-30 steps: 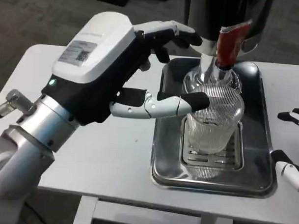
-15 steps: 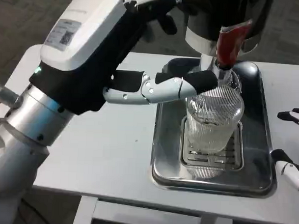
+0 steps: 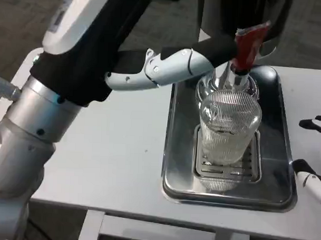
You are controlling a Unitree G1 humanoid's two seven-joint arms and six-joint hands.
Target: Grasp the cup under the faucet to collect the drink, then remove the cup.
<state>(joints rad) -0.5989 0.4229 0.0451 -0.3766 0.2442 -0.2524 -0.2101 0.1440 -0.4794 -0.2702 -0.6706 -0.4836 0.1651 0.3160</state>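
A clear ribbed cup [image 3: 228, 134] stands upright on the slotted grate of a steel drip tray [image 3: 176, 152], right below the faucet nozzle [image 3: 233, 79]. A red lever [image 3: 248, 45] sticks out of the dark dispenser [image 3: 227, 17] above it. My left hand [image 3: 100, 39] is raised over the table's left half, holding nothing. Its long white and black finger [image 3: 175, 67] reaches right, with the black tip up against the dispenser beside the red lever, above the cup's rim. My right hand [image 3: 310, 181] lies at the right edge with fingers apart, away from the cup.
The white table [image 3: 112, 150] has bare room left of the tray. My left forearm [image 3: 28, 141] fills the lower left. The table's front edge runs close below the tray.
My left hand has risen from beside the cup; its long finger now sits up by the red lever. Cup and right hand have stayed put.
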